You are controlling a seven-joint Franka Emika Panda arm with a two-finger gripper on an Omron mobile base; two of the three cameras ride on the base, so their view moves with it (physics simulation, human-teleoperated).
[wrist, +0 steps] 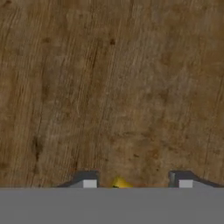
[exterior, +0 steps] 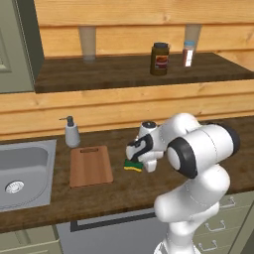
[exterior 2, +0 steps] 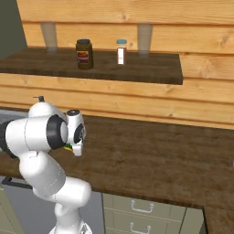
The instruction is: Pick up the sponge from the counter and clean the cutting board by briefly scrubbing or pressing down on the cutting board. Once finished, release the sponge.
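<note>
Sponge (exterior: 132, 165) at frame centre of the left base view, on the counter (exterior: 119, 191) just right of the cutting board (exterior: 90, 165), under the hand

It reads as a light, soft block, likely to squash a little under the pads, so a hold across its short sides, low on the yellow layer, looks best. The arm folds forward from lower right, wrist bent down, gripper (wrist: 138, 183) pointing at the wood. In the hand view the fingertips (wrist: 89, 183) stand apart with a yellow corner of the sponge between them, touching neither as far as that sliver shows; the fingers are spread, not gripping
</note>
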